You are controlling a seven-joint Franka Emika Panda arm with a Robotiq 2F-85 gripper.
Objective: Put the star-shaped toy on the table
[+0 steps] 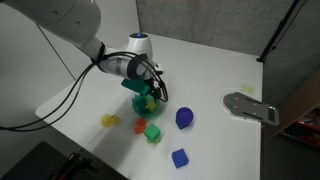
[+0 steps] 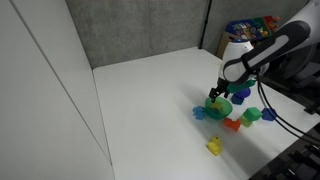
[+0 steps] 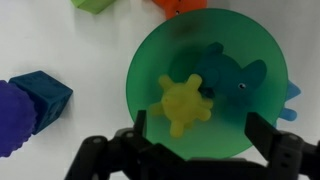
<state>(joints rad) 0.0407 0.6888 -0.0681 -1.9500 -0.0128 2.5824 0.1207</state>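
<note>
The yellow star-shaped toy (image 3: pixel 185 103) lies inside a green bowl (image 3: pixel 150 55) beside a teal toy (image 3: pixel 228 76). My gripper (image 3: pixel 200 140) is open just above the bowl, with one finger on each side of the star and nothing held. In both exterior views the gripper (image 1: pixel 151 92) (image 2: pixel 222 93) hangs over the bowl (image 1: pixel 136 101) (image 2: pixel 220 107) on the white table (image 1: pixel 215 70) (image 2: pixel 150 100). The star is visible in those views.
Around the bowl lie a yellow non-star piece (image 1: pixel 109 120) (image 2: pixel 214 146), a small orange piece (image 1: pixel 138 126) (image 2: pixel 233 124), a green block (image 1: pixel 152 132) (image 2: pixel 251 115), a purple ball (image 1: pixel 184 118) and a blue cube (image 1: pixel 179 157) (image 3: pixel 40 95). A grey plate (image 1: pixel 250 107) lies at the table edge.
</note>
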